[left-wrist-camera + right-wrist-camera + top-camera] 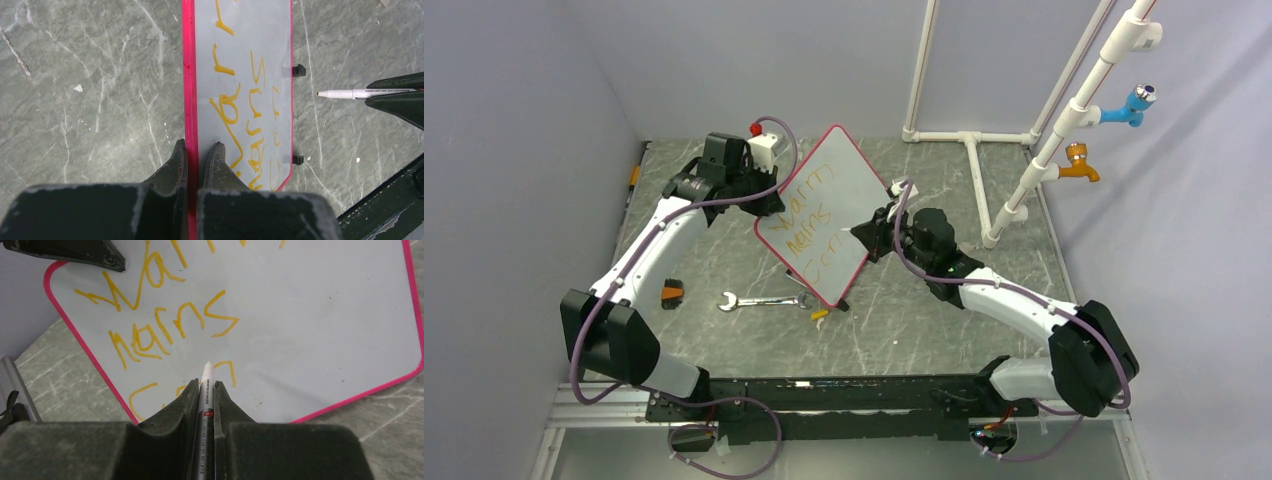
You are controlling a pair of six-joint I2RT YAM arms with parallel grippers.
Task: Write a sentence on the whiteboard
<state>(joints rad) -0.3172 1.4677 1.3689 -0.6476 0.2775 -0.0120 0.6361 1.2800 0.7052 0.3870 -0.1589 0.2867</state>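
Whiteboard (824, 215) is standing up on edge around the middle of the table (924, 340), tipped like a diamond. I can't tell if its low corner is actually touching down.

From the top, the left gripper (772, 190) is pinching the board's left rim. The right gripper (871, 235) is facing the written side from the right with a marker (860, 232). A wrench (759, 300) and a small yellow bit (820, 314) are lying just beside that low corner, toward the table's near edge, not blocking anything.

On the left wrist cam, the left gripper (197, 147) is clamping shut on the pink rim and the whiteboard (240, 60) is running straight away from it. The marker (360, 93) is pointing at the face, but the tip is sitting clear of it.

On the right wrist cam, the right gripper (204, 385) is squeezing shut on the marker (206, 375), with the barrel lying straight between the fingers. The tip is aiming at the third orange line on the whiteboard (310, 315). I'm guessing the next move is pushing straight forward along the barrel, and the right arm is the one placed for it.
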